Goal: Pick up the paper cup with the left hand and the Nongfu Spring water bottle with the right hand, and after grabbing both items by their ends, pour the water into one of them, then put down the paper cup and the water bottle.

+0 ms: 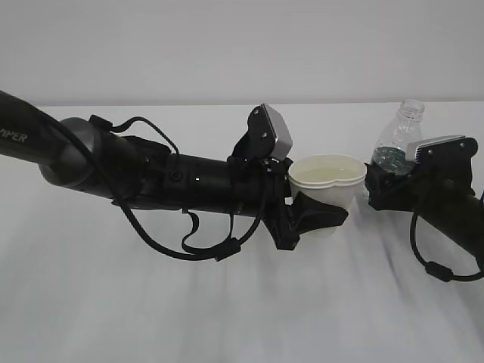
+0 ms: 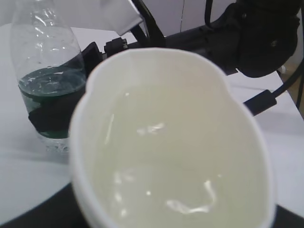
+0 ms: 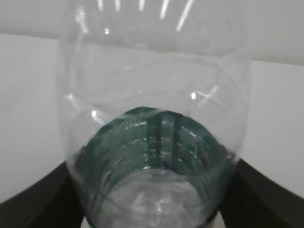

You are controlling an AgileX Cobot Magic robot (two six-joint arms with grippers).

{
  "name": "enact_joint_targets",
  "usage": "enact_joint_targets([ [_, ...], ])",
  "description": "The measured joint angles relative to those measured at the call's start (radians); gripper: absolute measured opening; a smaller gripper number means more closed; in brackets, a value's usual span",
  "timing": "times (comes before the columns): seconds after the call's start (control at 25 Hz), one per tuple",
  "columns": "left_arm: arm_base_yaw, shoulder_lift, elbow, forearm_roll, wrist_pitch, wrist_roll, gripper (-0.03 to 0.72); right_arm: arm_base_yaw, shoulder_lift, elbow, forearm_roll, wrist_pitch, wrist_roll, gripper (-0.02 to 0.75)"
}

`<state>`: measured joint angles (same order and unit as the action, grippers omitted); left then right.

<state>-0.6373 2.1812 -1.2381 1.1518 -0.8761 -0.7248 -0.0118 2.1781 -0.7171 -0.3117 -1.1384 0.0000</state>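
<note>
The paper cup point(image 1: 330, 181) is upright near the table's middle. My left gripper point(image 1: 321, 215) is shut on its lower wall, and the rim is pinched out of round. Water point(image 2: 161, 171) fills much of the cup point(image 2: 171, 95). Just right of the cup, the Nongfu Spring water bottle point(image 1: 401, 130) stands upright and capless, its base on the table in the left wrist view. My right gripper point(image 1: 389, 187) flanks its green label. In the right wrist view, black fingers point(image 3: 33, 199) sit at both sides of the bottle point(image 3: 152, 95). No gap or contact can be made out.
The white table point(image 1: 227, 302) stretches in front of both arms, with a pale wall behind. My left arm's looping cables point(image 1: 189, 242) hang just over the table. The right arm's cable point(image 1: 435, 265) droops at the right edge.
</note>
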Motion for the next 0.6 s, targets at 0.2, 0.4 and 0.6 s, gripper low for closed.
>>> enact_joint_targets([
  [0.2, 0.000, 0.000, 0.000, 0.000, 0.000, 0.000, 0.379, 0.000, -0.006, 0.032, 0.000, -0.002, 0.000, 0.589],
  [0.4, 0.000, 0.000, 0.000, 0.000, 0.000, 0.000, 0.379, 0.000, -0.078, 0.085, 0.004, -0.002, 0.000, 0.589],
  [0.6, 0.000, 0.000, 0.000, -0.012, 0.000, 0.001, 0.379, 0.000, -0.168, 0.158, 0.011, -0.002, 0.000, 0.589],
])
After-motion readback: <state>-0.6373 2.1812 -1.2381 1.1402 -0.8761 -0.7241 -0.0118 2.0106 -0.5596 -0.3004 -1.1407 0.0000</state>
